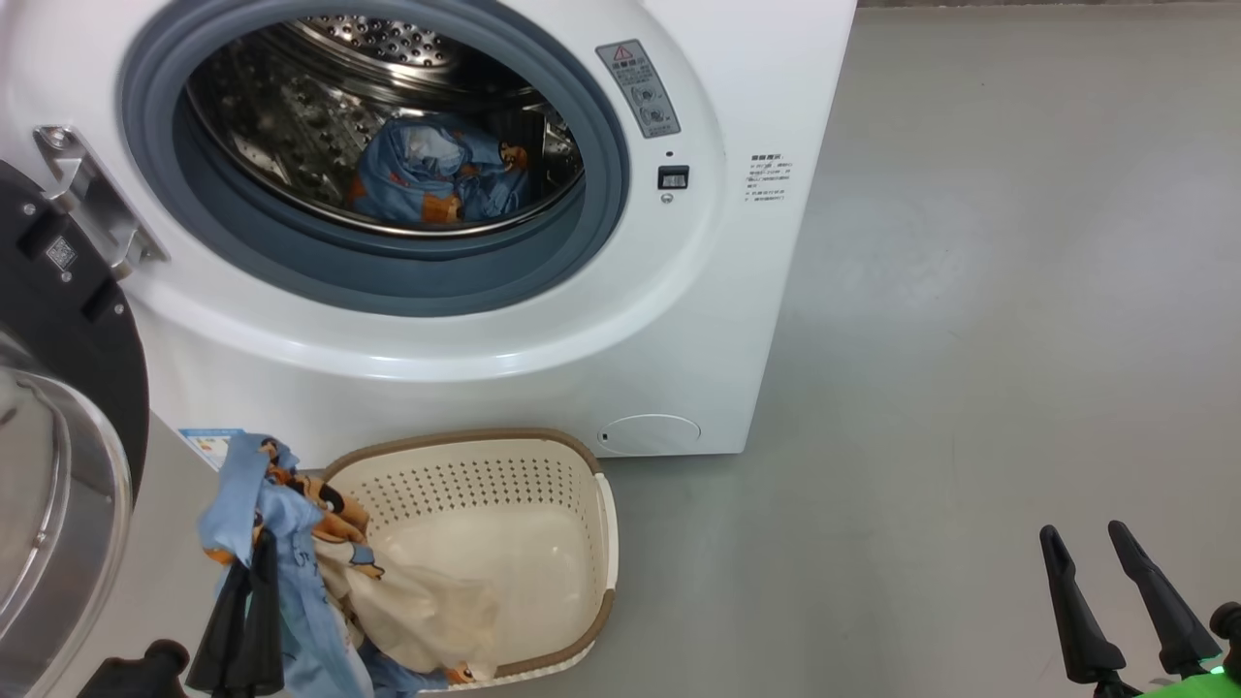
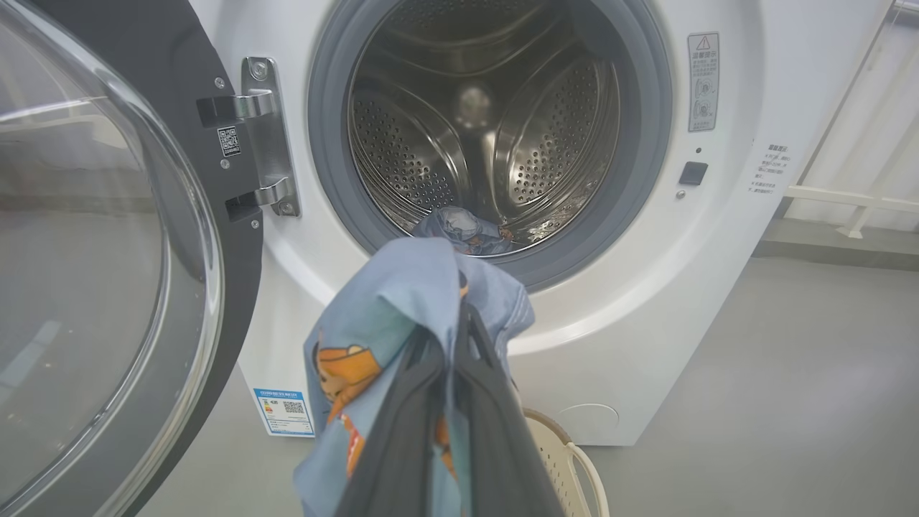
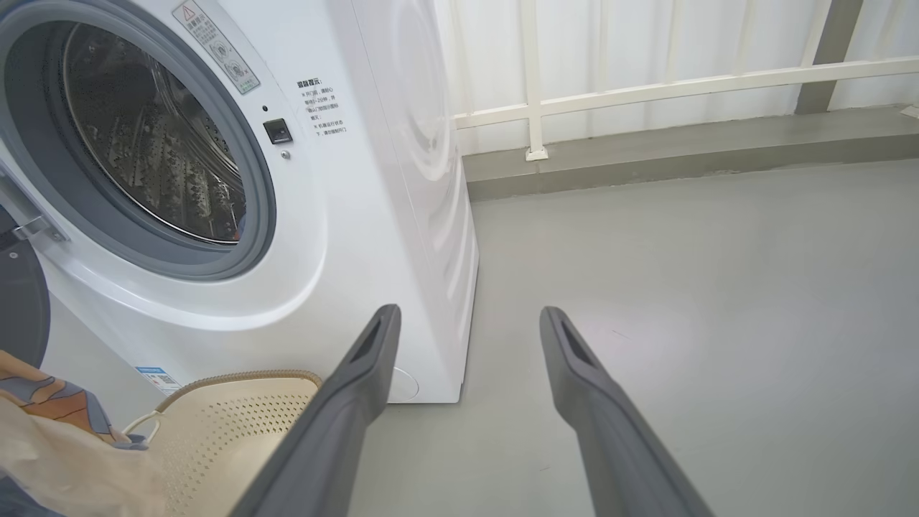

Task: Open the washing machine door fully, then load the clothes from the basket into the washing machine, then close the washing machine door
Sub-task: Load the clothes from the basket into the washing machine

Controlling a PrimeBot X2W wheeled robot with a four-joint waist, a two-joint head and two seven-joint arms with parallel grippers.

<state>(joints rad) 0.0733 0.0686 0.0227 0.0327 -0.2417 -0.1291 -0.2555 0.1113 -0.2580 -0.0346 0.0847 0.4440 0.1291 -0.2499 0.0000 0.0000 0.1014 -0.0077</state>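
The white washing machine (image 1: 543, 320) stands with its door (image 1: 58, 427) swung open at the left, glass bowl facing out. One light-blue garment (image 1: 436, 174) lies in the steel drum. My left gripper (image 1: 260, 548) is shut on another light-blue garment (image 1: 281, 523) with orange figures, lifted above the left end of the basket (image 1: 591, 543); a cream-beige piece (image 1: 427, 601) hangs with it over the basket. In the left wrist view the held garment (image 2: 388, 316) drapes over my fingers in front of the drum mouth. My right gripper (image 1: 1091, 538) is open over bare floor at the lower right.
The open door (image 2: 108, 273) takes up the space left of the machine. Grey floor (image 1: 970, 339) stretches to the right. A white railing (image 3: 646, 86) and a low kerb run behind the machine's right side.
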